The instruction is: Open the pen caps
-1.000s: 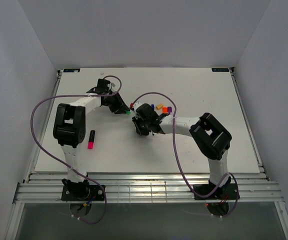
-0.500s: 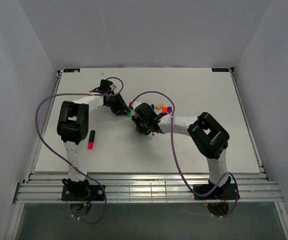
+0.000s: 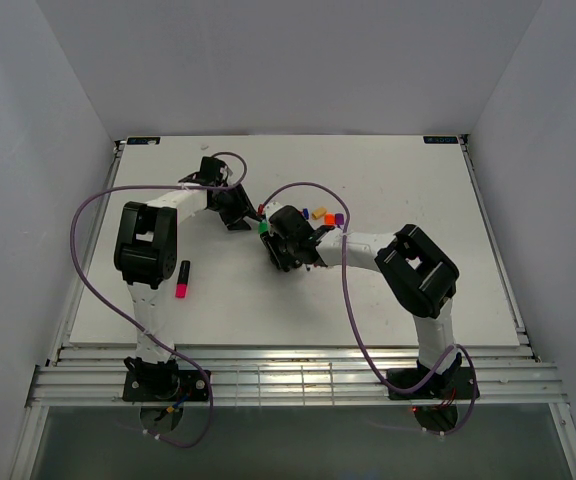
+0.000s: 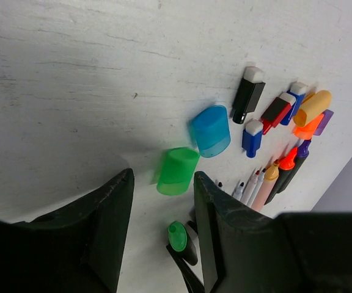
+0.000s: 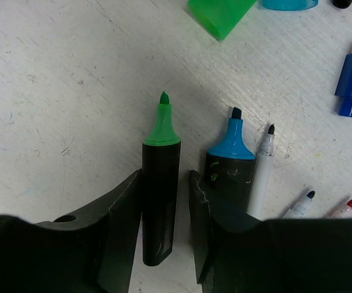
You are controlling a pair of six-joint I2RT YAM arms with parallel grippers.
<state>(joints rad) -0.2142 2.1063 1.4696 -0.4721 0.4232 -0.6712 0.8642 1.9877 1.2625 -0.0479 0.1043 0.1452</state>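
Left gripper is standing parted and empty, the green cap lying free at its twelve o'clock. Right gripper is sitting loosely around the bare green marker, a sliver of gap showing. Green looks done. Next up, I'd say: lifting clear and fetching the pink-capped marker at the left arm's seven o'clock.

Bright, even, diffuse light on the white table; shadows faint and soft-edged; wrist views crisp on the tabletop; the near black fingers dark, slightly soft.

White arms, black joints — purple cables
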